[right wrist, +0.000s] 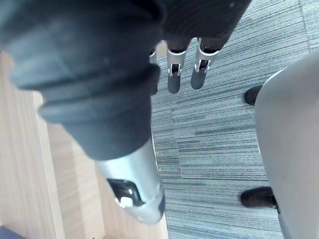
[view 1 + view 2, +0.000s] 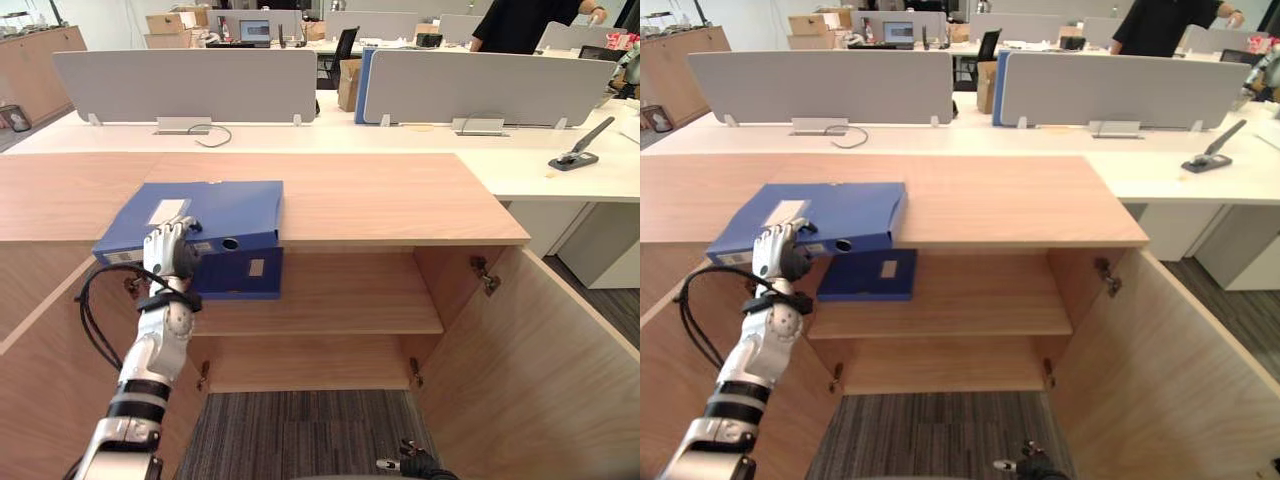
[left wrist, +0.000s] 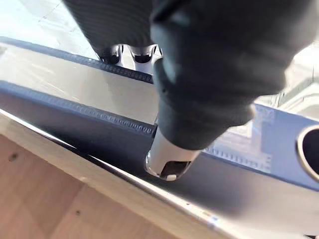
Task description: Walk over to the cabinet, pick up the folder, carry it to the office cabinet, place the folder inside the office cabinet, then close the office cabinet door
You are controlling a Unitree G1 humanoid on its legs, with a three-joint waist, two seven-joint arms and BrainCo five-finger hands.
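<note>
A blue folder (image 2: 205,215) lies flat on the wooden cabinet top (image 2: 380,195), with its spine hanging past the front edge. My left hand (image 2: 170,250) grips that overhanging spine: the fingers are curled over the top face and the thumb (image 3: 167,159) presses against the spine. Below it, a second blue folder (image 2: 870,275) rests on the upper shelf (image 2: 330,300) inside the cabinet. Both cabinet doors stand wide open, the right door (image 2: 530,360) and the left door (image 2: 40,350). My right hand (image 1: 174,74) hangs low over the carpet, fingers straight and holding nothing.
Behind the cabinet runs a white desk (image 2: 520,160) with grey divider screens (image 2: 185,85) and a black desk tool (image 2: 580,150). A person in black (image 2: 525,25) stands at the far right. Grey carpet (image 2: 300,430) lies between the open doors.
</note>
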